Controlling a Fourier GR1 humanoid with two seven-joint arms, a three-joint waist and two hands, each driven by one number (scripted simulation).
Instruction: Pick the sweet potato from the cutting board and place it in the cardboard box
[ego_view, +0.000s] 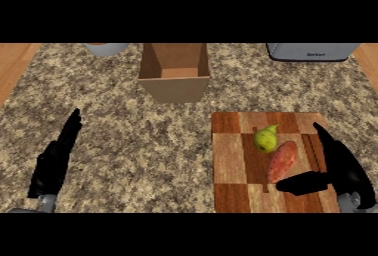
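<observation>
left hand (55, 160) rests open, fingers straight, on the speckled counter (148, 150). the open cardboard box (175, 75) stands farther back, centre. on the cutting board (232, 150) the sweet potato (282, 161) lies touching a green pear (266, 138); right hand (336, 167) is spread beside it, thumb near its lower end, not gripping

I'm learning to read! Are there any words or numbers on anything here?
Grey appliance at the counter's far right edge: one small dark word on its front, too blurred to read.
Cardboard box, cutting board, sweet potato, pear: no writing.
</observation>
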